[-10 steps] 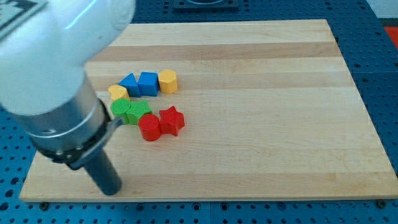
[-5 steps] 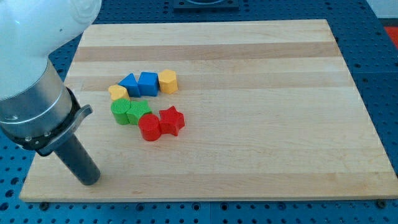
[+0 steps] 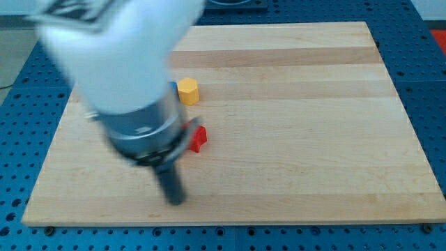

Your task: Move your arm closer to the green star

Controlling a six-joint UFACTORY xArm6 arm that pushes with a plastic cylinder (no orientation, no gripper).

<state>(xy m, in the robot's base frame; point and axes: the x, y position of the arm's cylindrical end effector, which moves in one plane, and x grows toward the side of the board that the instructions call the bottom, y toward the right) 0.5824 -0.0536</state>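
My tip (image 3: 175, 200) bare, grasping nothing, below the red star (image 3: 198, 138); green star hidden behind arm, closeness unclear, approach seemingly unfinished

The wooden worktop (image 3: 293, 139) lay on a blue perforated base (image 3: 432, 84). On it sat a yellow block (image 3: 187, 90). A red block (image 3: 199, 138) showed partly beside my arm.

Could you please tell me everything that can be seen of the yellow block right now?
The yellow block looks like a short, faceted prism, perhaps hexagonal, in plain matte yellow. It stands upright, flat on the pale wooden board, in the upper left part of the view. Its left edge is clear of the blurred arm, and a sliver of a blue block shows just beside it there. The red block lies apart, below it. My tip rests well below, nearer the view's bottom.
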